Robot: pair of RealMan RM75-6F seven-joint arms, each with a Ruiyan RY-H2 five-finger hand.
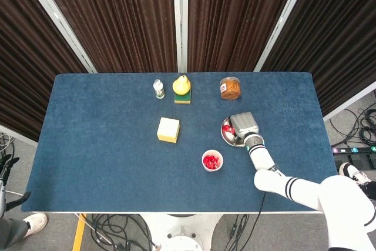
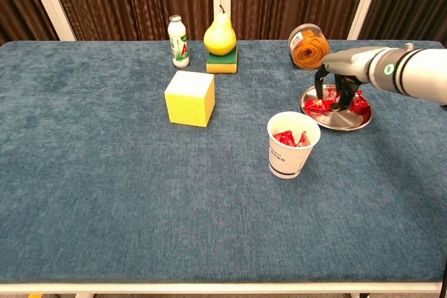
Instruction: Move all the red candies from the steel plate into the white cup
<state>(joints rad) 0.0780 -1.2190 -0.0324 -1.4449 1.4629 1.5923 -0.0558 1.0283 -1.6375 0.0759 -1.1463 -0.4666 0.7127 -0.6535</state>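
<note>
Print on the white cup (image 2: 292, 153) and bottle (image 2: 179, 33) is illegible.

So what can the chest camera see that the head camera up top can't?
Only the chest view shows the right hand's dark fingers reaching down among the red candies on the steel plate, and the blue print on the white cup.

Only the head view shows the floor cables and a shoe.

Both show the pear, yellow block, small bottle and jar.
</note>
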